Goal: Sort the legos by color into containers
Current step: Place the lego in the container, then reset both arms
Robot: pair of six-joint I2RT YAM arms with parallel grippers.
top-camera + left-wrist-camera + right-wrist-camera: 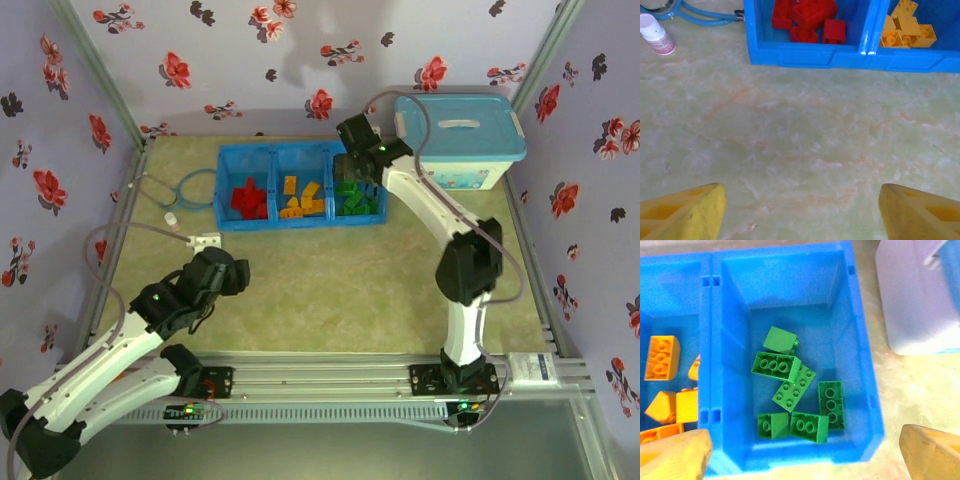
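Legos (300,198) all sit in tray (228,222) compartments by colour; green ones (790,390) lie straight below right gripper (805,450), fingers wide, nothing held. Left gripper (800,212) also wide and empty, high over mat (790,140), tray ahead of it.

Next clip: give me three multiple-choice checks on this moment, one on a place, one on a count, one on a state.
1. Which compartment of the low translucent blue plastic tray does the right pincer hang over?
A left
B middle
C right

2. How many small green plastic bricks lie in that compartment?
A three
B six
C ten

3. The right pincer is:
A open and empty
B shut on a brick
C shut on the tray wall

Key:
1 C, its wrist view looks straight down into the right-hand compartment.
2 B, six can be counted there.
3 A, the jaws stand wide apart with nothing between them.
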